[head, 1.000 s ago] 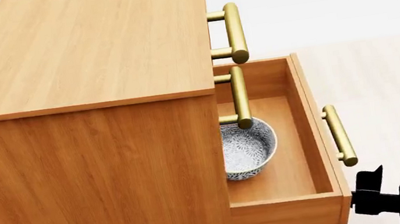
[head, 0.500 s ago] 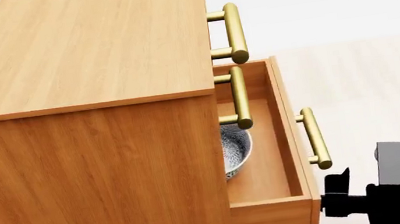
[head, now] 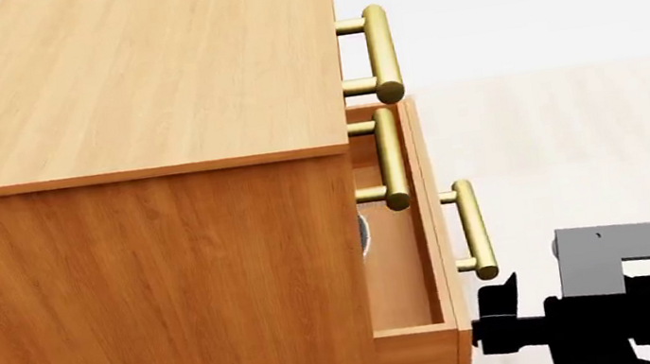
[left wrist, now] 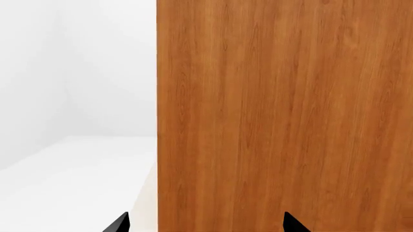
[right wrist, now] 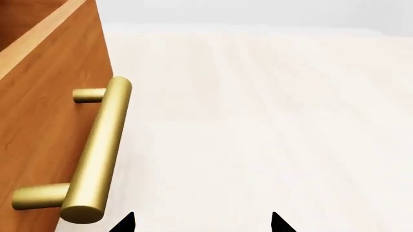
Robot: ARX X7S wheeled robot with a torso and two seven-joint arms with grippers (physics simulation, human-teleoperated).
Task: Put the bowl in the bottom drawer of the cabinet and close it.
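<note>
While the bottom drawer (head: 410,256) stands slightly open, the right claw (head: 497,320) sits against its front, tips parted; left claw (left wrist: 203,224) gapes beside the cabinet (head: 145,169).

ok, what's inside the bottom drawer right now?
In the head view, the bottom drawer is open only a narrow gap. A sliver of the bowl shows at the cabinet edge, above bare wood floor. The rest of the bowl and interior is covered by the cabinet.

floor (right wrist: 271,106): plain white | wall (left wrist: 77,67): plain white | light: even, soft
</note>
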